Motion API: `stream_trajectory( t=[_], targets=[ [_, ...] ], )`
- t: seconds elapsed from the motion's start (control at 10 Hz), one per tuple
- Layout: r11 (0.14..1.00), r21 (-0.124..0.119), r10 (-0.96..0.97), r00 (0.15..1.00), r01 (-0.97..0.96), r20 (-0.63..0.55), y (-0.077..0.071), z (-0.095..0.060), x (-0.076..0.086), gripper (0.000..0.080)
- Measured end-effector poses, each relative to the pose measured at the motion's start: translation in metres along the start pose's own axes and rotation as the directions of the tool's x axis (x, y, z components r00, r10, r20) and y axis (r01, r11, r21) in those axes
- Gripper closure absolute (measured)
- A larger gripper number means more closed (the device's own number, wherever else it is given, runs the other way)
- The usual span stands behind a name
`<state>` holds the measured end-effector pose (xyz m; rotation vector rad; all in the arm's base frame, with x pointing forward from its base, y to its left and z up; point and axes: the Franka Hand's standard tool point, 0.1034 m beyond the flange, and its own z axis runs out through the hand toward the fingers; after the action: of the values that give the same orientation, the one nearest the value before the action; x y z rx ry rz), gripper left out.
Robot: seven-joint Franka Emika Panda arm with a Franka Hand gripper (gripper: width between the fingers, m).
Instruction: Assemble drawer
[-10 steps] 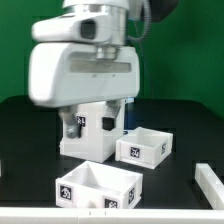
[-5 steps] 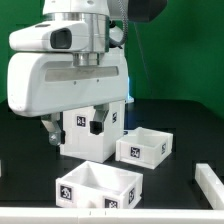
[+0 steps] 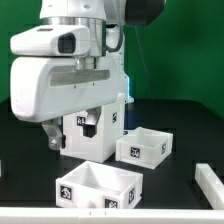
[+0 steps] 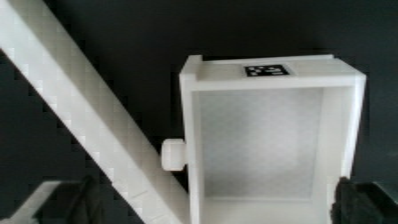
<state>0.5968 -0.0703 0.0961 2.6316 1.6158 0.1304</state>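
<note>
The white cube-shaped casing [image 3: 97, 128] stands at mid-table, partly hidden by the arm. One open-top tray [image 3: 144, 147] sits to its right in the exterior view. The second tray [image 3: 97, 186] lies in front, nearer the camera. All bear small black-and-white tags. My gripper [image 3: 68, 130] hangs low at the casing's left front, open and empty. In the wrist view my gripper [image 4: 214, 205] is spread wide over a tagged tray [image 4: 267, 120] that has a small knob [image 4: 173, 153]. A slanted white bar [image 4: 71, 100] runs beside the tray. I cannot tell which tray this is.
A white bar [image 3: 210, 182] lies at the exterior view's right near the table's front. A thin white strip [image 3: 40, 212] runs along the front edge. A small white piece [image 3: 2, 166] shows at the left edge. The table top is black, with a green wall behind.
The arm has swung toward the exterior view's left and come nearer the camera, now covering less of the casing. The casing and both trays have not moved.
</note>
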Motion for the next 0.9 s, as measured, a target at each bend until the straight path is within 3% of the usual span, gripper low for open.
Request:
stream_trajectory(
  t=[0.2,0.5,0.6,0.9],
  targets=[
    [0.996,-0.013,0.087,0.996,-0.087,-0.017,-0.004,0.003,0.004,0.0149],
    [0.970,-0.012,0.242,0.970,-0.242,-0.019,-0.004,0.004,0.004,0.0149],
    [0.973,-0.017,0.231,0.973,-0.231,-0.022,-0.004,0.008,0.004,0.0149],
    [0.999,-0.007,-0.044,0.999,0.044,-0.003,-0.004,0.021,-0.004,0.0149]
  ],
)
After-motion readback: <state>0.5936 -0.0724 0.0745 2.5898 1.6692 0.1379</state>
